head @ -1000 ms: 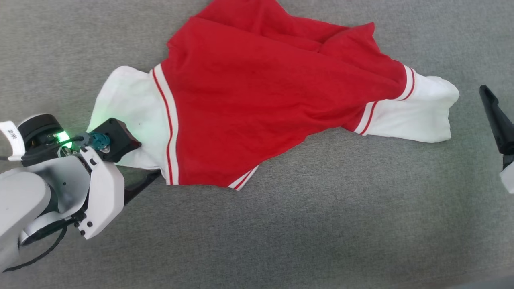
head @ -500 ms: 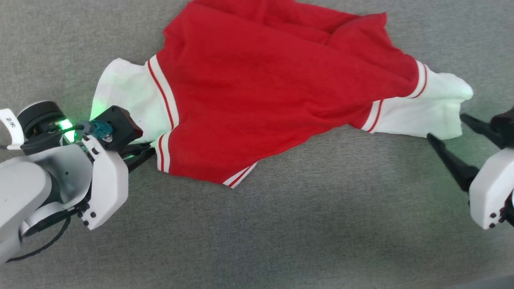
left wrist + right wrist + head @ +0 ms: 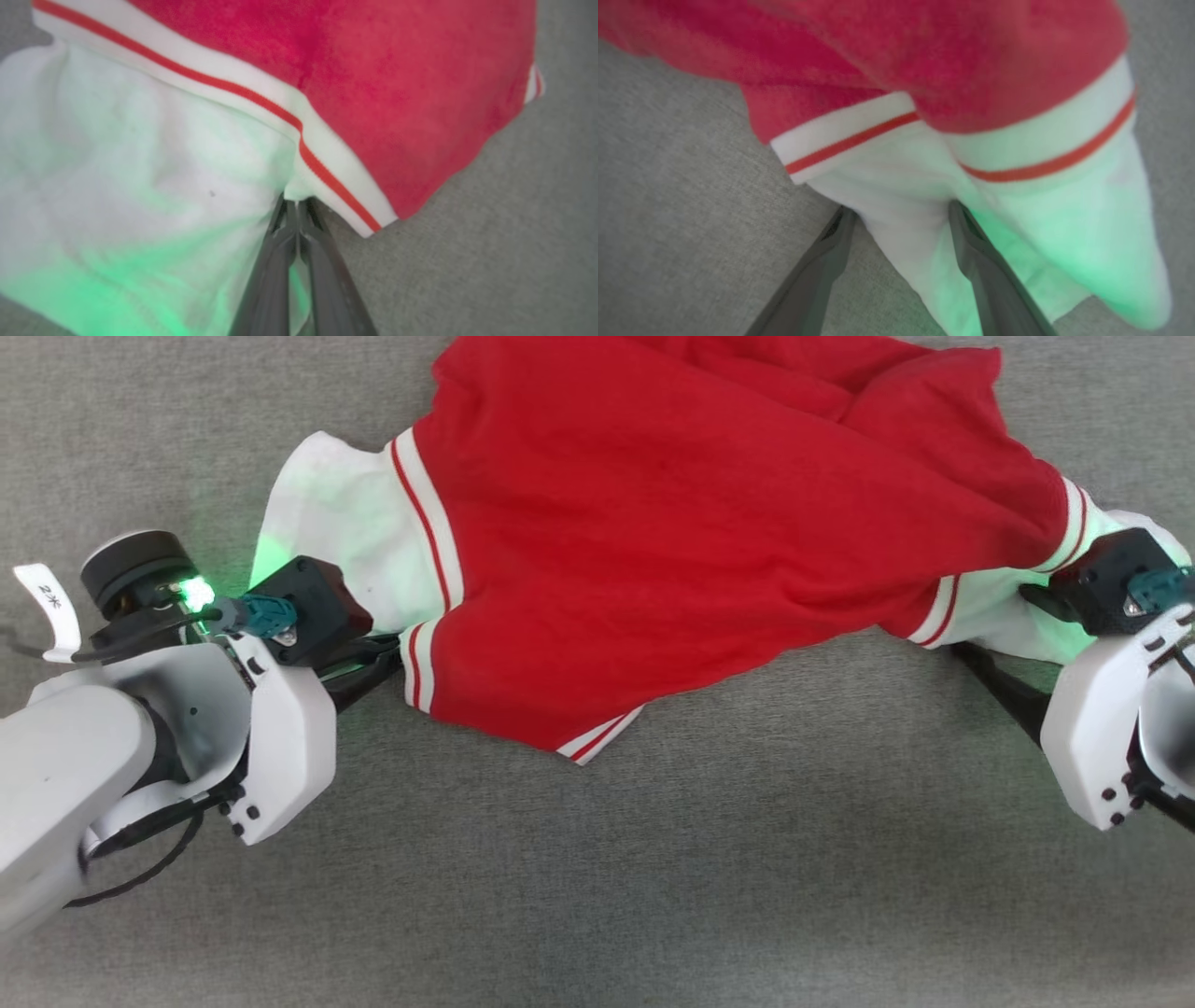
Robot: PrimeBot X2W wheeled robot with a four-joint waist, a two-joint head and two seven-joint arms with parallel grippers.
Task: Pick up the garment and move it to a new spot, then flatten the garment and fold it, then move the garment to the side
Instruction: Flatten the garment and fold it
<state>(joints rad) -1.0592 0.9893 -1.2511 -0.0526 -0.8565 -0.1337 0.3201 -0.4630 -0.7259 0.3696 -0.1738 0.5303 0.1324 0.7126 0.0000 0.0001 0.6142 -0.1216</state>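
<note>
Garment (image 3: 672,541) lies rumpled and unfolded on grey counter (image 3: 653,877), across top of head view. L side: left hand (image 3: 294,205) clenched on edge of white left sleeve (image 3: 345,551), right by the striped trim. R side: right hand (image 3: 901,212) released, fingers either side of right sleeve (image 3: 1064,224), not pinched yet. Progress, as I judge it: v. early. 1st pick-up half set, one grip on, one to close. Lift, move to new spot, flatten, fold, shift aside all left to do.
</note>
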